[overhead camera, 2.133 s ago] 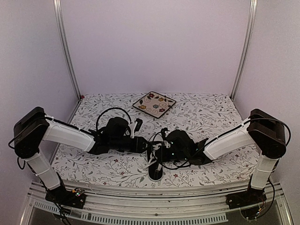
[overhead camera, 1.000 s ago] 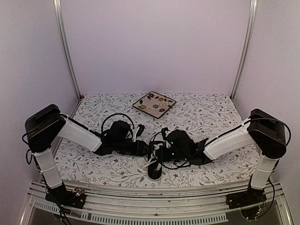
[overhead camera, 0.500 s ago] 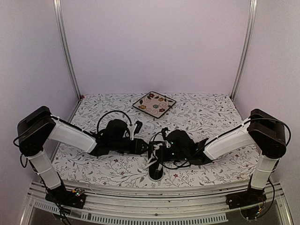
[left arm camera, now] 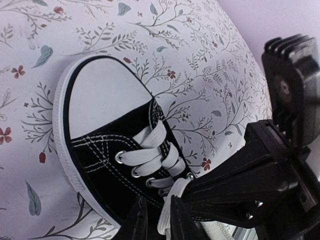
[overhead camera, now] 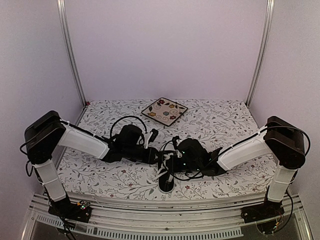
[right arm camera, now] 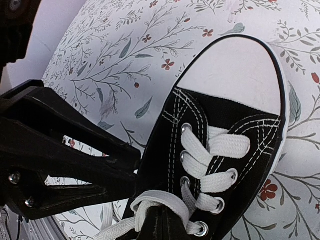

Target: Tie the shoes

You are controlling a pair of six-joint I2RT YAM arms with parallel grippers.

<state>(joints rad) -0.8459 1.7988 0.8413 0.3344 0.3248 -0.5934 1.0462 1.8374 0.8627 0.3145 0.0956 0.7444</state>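
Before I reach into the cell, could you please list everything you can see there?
sneaker: one, black with white toe cap and sole rim, near the table's front edge, between the grippers.
laces: one set, white, threaded through the sneaker's eyelets.
plate: one, square, floral, at the back of the table.
tablecloth: one, white with leaf and flower print, covering the table.
arms: two, white and black, reaching in from either side.
left gripper: black, jaws narrowly apart around a lace strand.
right gripper: black, shut on the laces.
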